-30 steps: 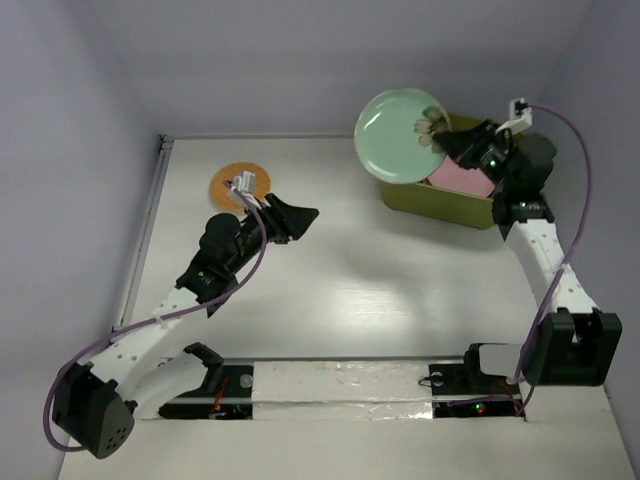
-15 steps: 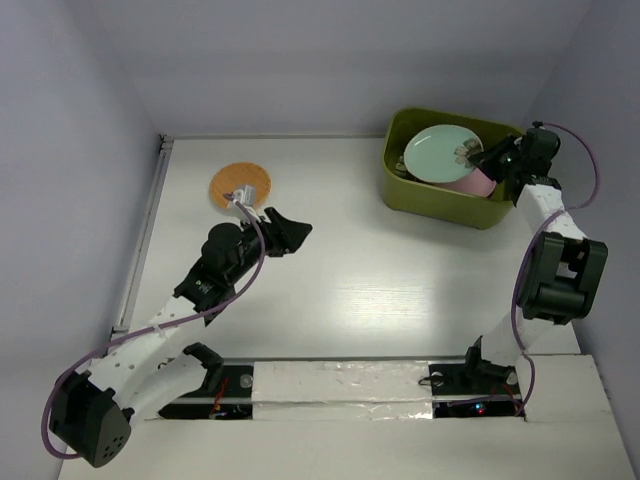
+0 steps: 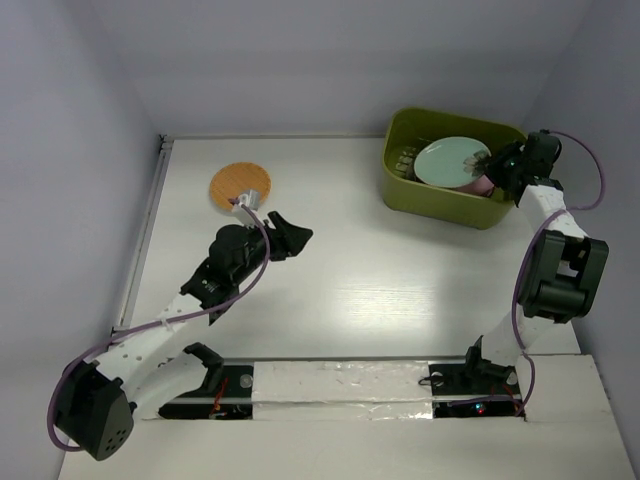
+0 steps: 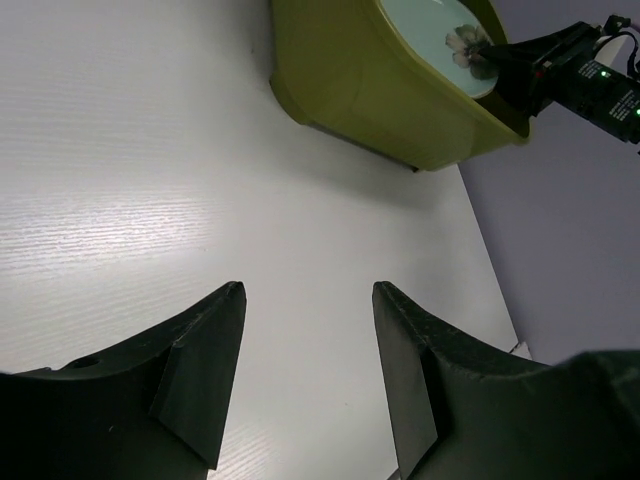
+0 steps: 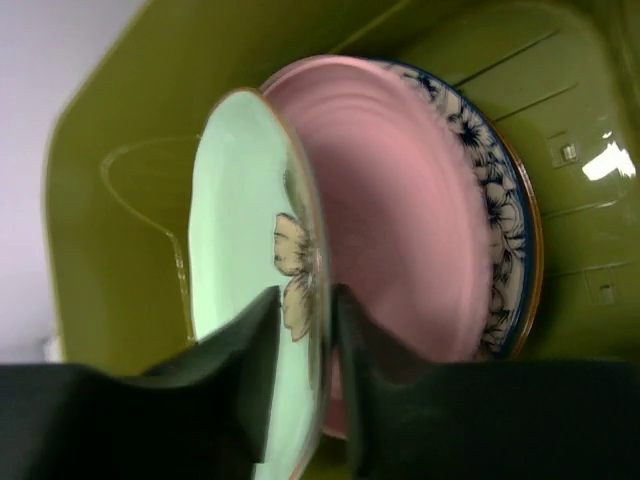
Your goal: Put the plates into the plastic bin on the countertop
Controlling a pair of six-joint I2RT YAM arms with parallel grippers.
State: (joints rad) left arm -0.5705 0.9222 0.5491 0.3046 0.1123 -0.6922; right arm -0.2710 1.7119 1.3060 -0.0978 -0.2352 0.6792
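The olive-green plastic bin (image 3: 440, 200) stands at the back right of the white countertop (image 3: 360, 280). My right gripper (image 3: 497, 166) reaches into it, opening around the rim of the mint green plate (image 3: 450, 160), which stands tilted on edge inside. In the right wrist view my right gripper (image 5: 305, 310) straddles the mint green plate (image 5: 235, 230), which leans beside a pink plate (image 5: 400, 200) and a blue-flowered rimmed plate (image 5: 510, 230). A wood-tan plate (image 3: 241, 186) lies flat at the back left. My left gripper (image 3: 295, 237) is open and empty just right of it, above the bare countertop.
A metal rail (image 3: 145, 230) runs along the countertop's left edge. Grey walls close in the back and both sides. In the left wrist view the bin (image 4: 370, 90) and my right gripper (image 4: 560, 70) show ahead, past my open left gripper (image 4: 310, 295).
My right gripper has carried the mint green plate from above the bin's left rim down into the bin, beside the pink plate. My left arm has shifted slightly.
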